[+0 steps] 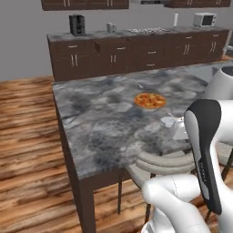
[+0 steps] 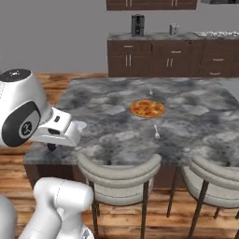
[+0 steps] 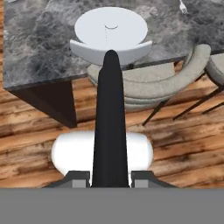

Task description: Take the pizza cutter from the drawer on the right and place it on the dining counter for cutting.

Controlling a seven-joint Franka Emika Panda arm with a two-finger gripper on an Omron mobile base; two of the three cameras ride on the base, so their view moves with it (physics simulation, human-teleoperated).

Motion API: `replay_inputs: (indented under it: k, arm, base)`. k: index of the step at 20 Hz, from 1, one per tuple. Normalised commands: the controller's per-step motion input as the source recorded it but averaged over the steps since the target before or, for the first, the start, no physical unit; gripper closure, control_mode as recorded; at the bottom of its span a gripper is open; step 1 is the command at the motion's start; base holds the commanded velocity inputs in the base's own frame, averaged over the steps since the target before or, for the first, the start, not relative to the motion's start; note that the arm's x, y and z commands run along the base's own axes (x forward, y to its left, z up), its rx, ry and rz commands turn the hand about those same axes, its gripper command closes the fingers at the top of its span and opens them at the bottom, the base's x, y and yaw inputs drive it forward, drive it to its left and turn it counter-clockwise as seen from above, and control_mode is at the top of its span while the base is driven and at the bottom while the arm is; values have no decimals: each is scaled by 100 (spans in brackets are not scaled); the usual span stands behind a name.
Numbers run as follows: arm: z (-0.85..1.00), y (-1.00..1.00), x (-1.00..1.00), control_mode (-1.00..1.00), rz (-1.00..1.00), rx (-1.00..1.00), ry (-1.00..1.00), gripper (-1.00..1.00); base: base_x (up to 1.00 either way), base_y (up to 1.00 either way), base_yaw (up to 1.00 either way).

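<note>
While the gripper (image 3: 109,177) hangs by the near left corner of the dining counter (image 2: 196,126), you have its fingers closed on the black handle of the pizza cutter (image 3: 109,100). In the hand view the handle runs straight out from between the two finger tips, and the cutter's pale round wheel sits over the counter's near edge. You cannot tell from these views whether the wheel touches the stone.

From the right base view you see the pizza (image 2: 146,108) lying flat near the middle of the dark marbled top, well apart from the cutter. A thin silver utensil (image 2: 156,132) lies on the stone just to the near side of the pizza, and a second small silver utensil (image 2: 150,89) lies on its far side.

Two grey stools (image 2: 119,179) stand tucked against the counter's near side. Beyond the island, you see the coffee machine (image 2: 137,24) upright on the wall counter (image 2: 186,36).
</note>
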Motion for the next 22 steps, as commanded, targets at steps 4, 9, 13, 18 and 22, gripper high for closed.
replay_inputs:
  k: [4,9,13,18,22]
  arm:
    - [0,0,0,100,0,0,0,100]
    - [0,0,0,100,0,0,0,100]
    - [0,0,0,100,0,0,0,100]
    - [0,0,0,100,0,0,0,100]
    - [0,0,0,100,0,0,0,100]
  base:
    - [13,-100,28]
    - [10,-98,17]
    - [11,-54,1]
    - [38,-14,0]
    - [35,-45,4]
